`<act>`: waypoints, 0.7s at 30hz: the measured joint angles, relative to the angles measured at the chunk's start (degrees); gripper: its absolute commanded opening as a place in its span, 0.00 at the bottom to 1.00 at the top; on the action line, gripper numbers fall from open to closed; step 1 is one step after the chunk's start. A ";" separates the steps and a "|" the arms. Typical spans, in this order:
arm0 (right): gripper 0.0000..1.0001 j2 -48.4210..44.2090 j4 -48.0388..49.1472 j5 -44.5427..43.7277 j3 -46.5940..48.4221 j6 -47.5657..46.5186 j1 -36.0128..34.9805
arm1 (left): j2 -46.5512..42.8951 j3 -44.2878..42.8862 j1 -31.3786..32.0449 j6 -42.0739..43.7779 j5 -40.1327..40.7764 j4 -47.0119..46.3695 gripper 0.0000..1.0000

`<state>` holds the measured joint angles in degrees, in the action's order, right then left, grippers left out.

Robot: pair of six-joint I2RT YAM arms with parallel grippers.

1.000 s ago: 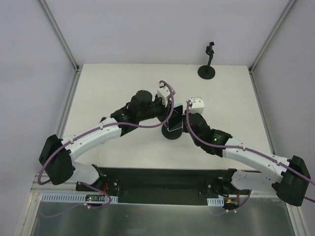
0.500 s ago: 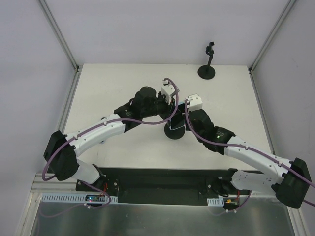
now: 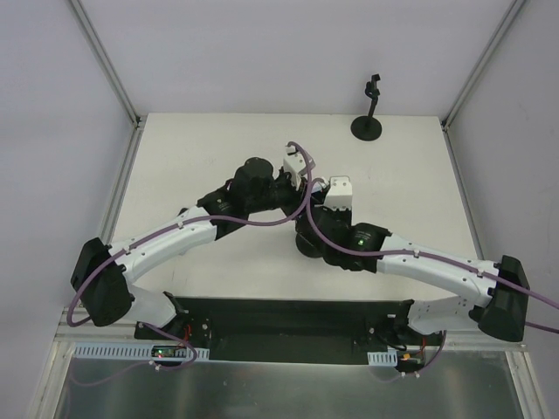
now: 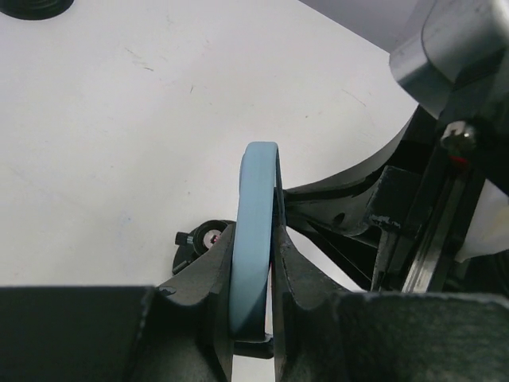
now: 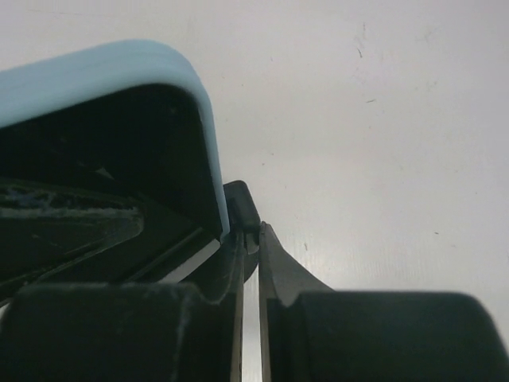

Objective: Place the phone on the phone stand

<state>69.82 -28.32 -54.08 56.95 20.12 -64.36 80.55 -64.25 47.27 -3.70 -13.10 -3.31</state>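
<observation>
A light-blue phone stands on edge, pinched between the fingers of my left gripper, which is shut on it. In the right wrist view the phone shows its dark face and pale rim at the upper left. The black phone stand sits mid-table beneath both wrists, its knob just left of the phone. My right gripper is shut on a small black tab of the stand beside the phone's lower corner. From above, the wrists hide the phone.
A second black stand with a round base rises at the table's back right; its base shows in the left wrist view. Grey walls close in the table on three sides. Both arms cross the middle of the table.
The right arm has swung its wrist left and inward, now lying over the stand's base. The left wrist wavered slightly. Both grips have held.
</observation>
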 measured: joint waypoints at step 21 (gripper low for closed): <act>0.64 -6.32 -9.92 -4.52 -1.68 5.90 -3.52 | 1.38 4.79 -1.60 6.14 19.56 -11.02 0.00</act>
<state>63.51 -38.24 -58.61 55.27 26.02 -67.88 81.93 -59.46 45.67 2.44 6.46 -14.33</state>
